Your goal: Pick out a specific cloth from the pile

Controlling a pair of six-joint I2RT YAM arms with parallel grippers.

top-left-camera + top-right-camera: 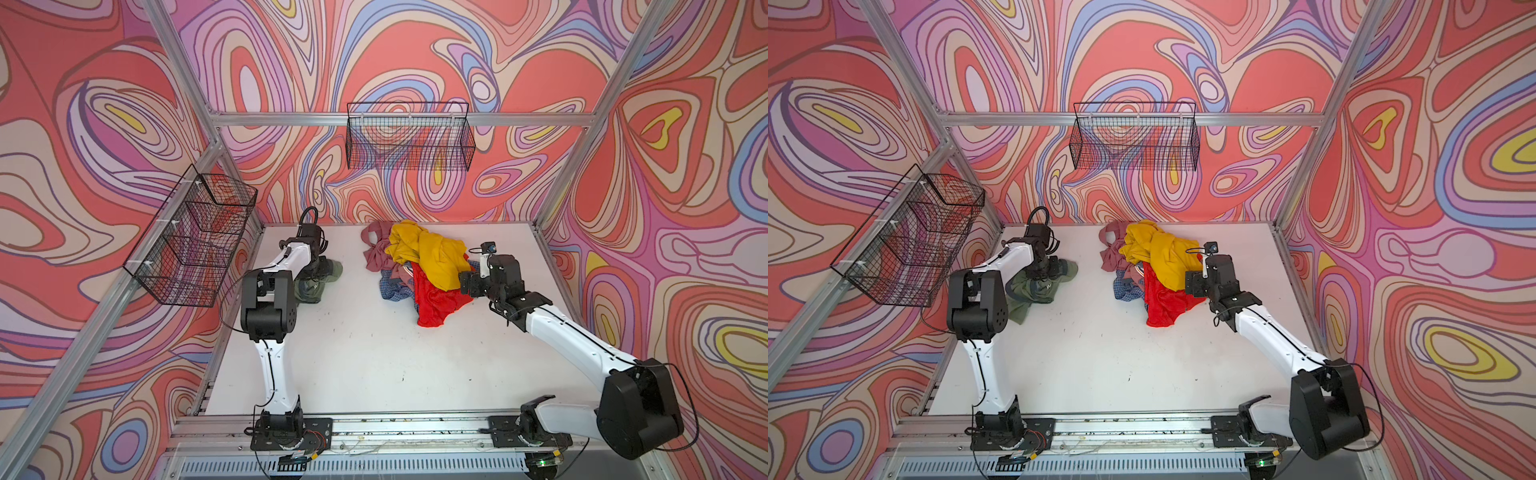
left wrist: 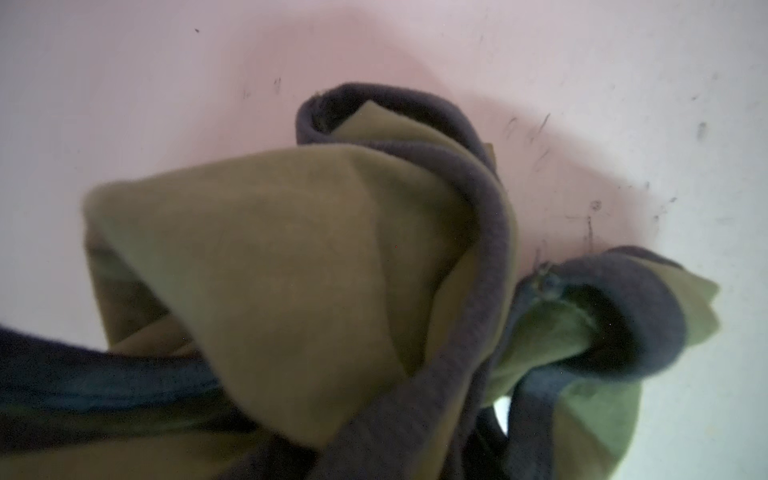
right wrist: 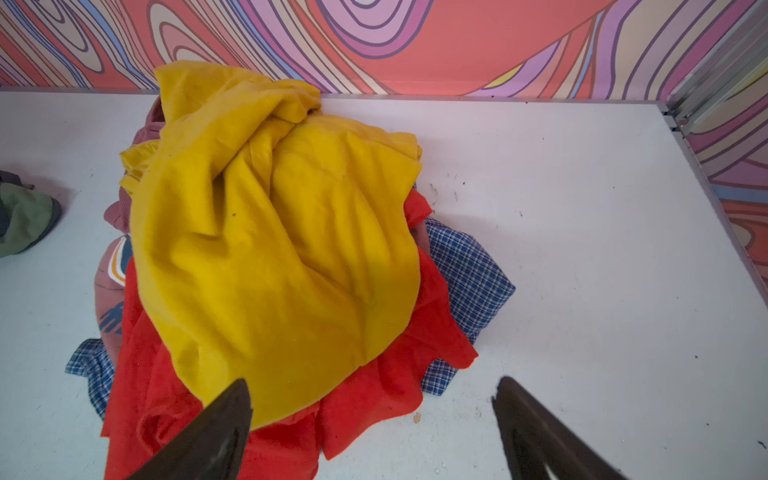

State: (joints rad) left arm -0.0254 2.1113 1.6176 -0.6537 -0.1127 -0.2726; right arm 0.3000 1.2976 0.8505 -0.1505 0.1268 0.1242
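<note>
The olive-green cloth (image 1: 322,284) (image 1: 1034,293) with grey-blue trim lies crumpled on the white table at the back left, apart from the pile (image 1: 424,266) (image 1: 1158,266). My left gripper (image 1: 319,266) (image 1: 1047,266) points down onto it. In the left wrist view the cloth (image 2: 291,249) fills much of the picture and hides the fingers. The pile (image 3: 270,249) is mustard yellow over bright red, with pink and blue checked beneath. My right gripper (image 1: 466,283) (image 1: 1192,283) (image 3: 374,384) stands open at the pile's right edge and holds nothing. The cloth (image 3: 25,220) also shows in the right wrist view.
A wire basket (image 1: 195,241) hangs on the left wall and another wire basket (image 1: 409,137) on the back wall. The white table (image 1: 374,353) stretches toward the front rail. Aluminium frame posts stand at the corners.
</note>
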